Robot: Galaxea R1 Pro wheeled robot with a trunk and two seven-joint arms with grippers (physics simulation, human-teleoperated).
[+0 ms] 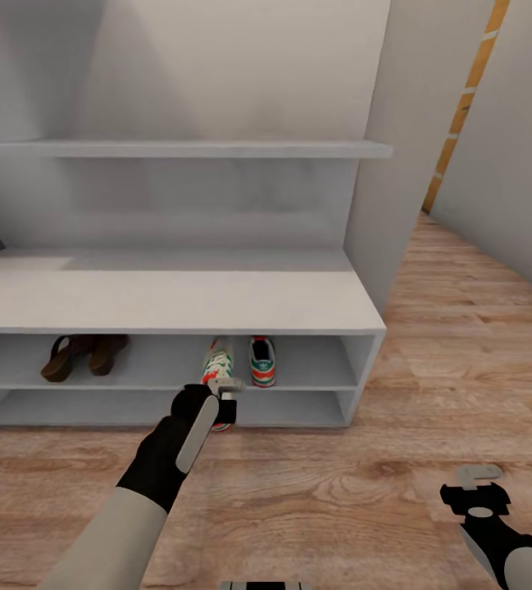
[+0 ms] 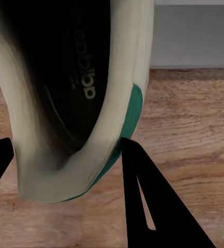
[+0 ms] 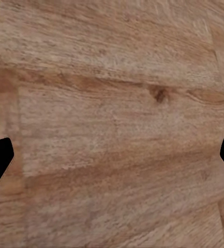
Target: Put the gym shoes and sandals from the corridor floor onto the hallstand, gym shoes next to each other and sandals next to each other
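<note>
Cream leather with green striping, the gym shoe held by the left gripper (image 1: 220, 403) hangs heel-first at the front edge of the white open hallstand (image 1: 175, 299), its toe already reaching into the upper shelf level; in the left wrist view the gripper's dark fingers (image 2: 153, 206) straddle the heel of this held sneaker (image 2: 75, 103), apparently clamped on its rim, though the contact itself is hard to see; the second white-and-green gym shoe (image 1: 261, 362) sits on that same shelf just beside it, and the dark brown leather sandals (image 1: 81, 356) lie together further left; the right gripper (image 1: 479, 492) hovers spread wide and empty over the wood-plank corridor floor (image 1: 339, 492); the risk is letting go too early, so the shoe tips off the shelf lip onto the floor, or pushing in crooked and nudging its partner.
</note>
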